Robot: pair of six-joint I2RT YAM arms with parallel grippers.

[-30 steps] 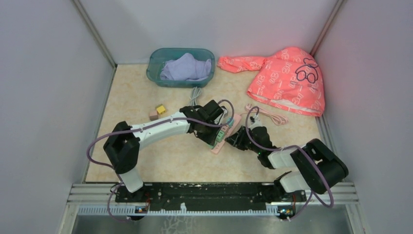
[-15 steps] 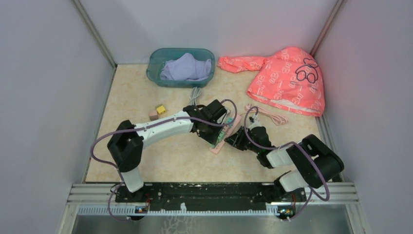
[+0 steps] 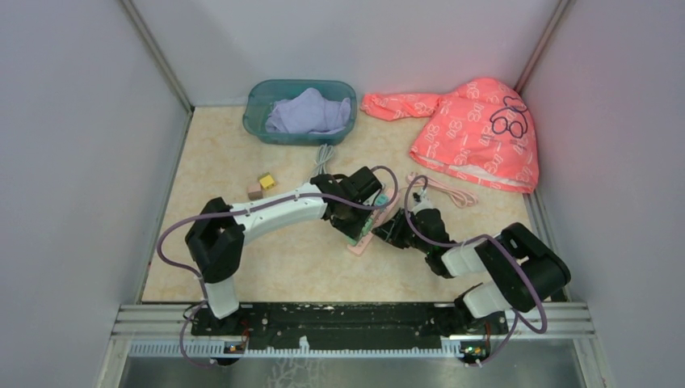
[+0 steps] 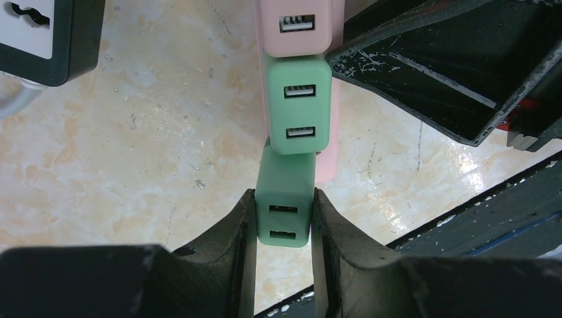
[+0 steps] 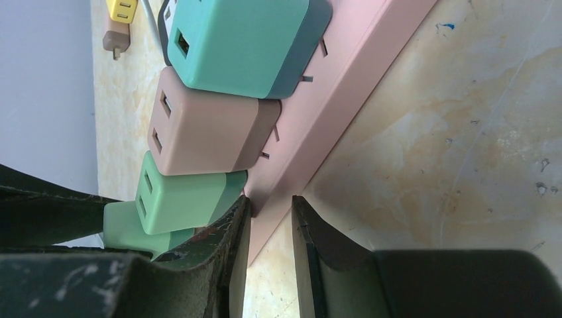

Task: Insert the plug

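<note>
Near the middle of the table, the left tool is clenched on a pale green USB charger. The charger touches a darker green charger plugged into the pink power strip. The right tool rests against one end of that strip.

Power strip lies slanted, middle of worktop, plugs in a row on it. At its left, left pincer with a plug between its fingers; at its right, right pincer. Blocks further left. Bin at back, cloth inside; garment back right, cable before it.
</note>
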